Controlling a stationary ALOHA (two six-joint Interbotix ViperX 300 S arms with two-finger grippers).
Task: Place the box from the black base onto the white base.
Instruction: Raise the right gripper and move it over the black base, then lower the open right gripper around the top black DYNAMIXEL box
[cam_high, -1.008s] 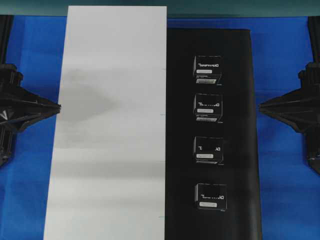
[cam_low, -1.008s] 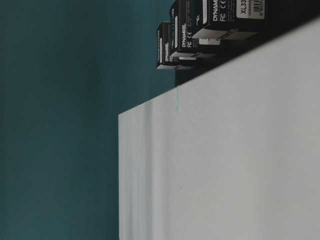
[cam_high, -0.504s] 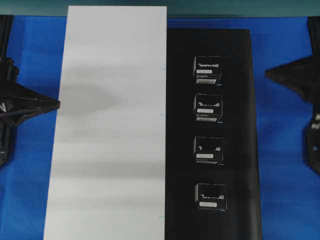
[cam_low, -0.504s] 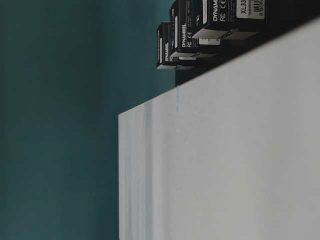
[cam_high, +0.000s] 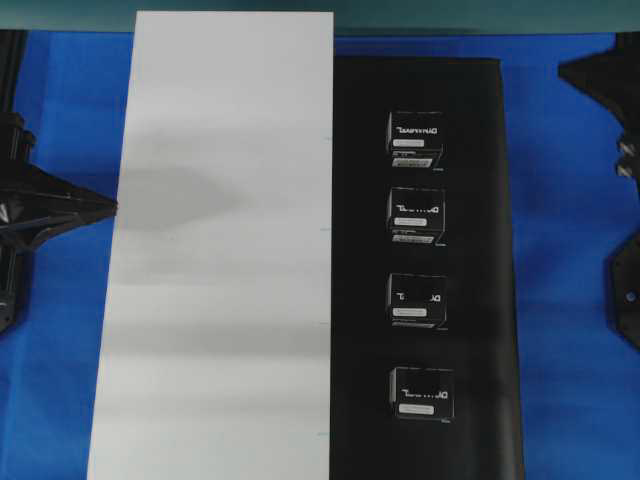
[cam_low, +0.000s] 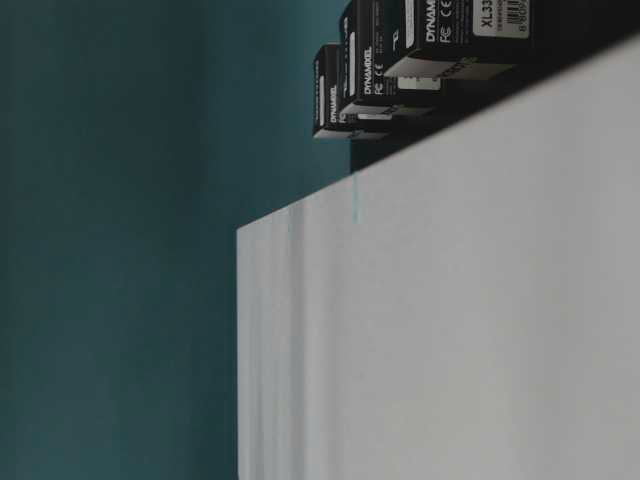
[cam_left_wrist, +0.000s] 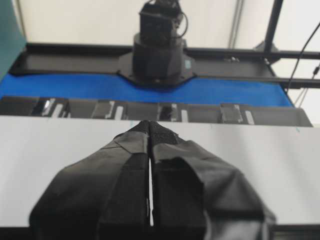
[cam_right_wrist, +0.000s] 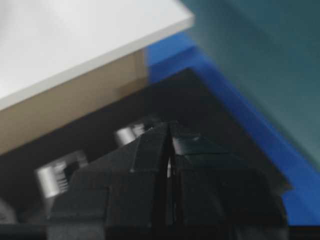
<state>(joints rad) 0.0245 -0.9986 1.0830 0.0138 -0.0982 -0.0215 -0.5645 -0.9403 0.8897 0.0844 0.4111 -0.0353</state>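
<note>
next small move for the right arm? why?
Probably open the right gripper and bring it in over the top box in the overhead view. All four boxes sit on the black base, the white base holds none, and the right jaws are shut, empty, out by the table's far right corner.

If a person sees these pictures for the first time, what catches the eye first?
Two long panels lie side by side on the blue table: the white base on the left, the black base on the right. Four small black boxes stand in a column on the black base.
</note>
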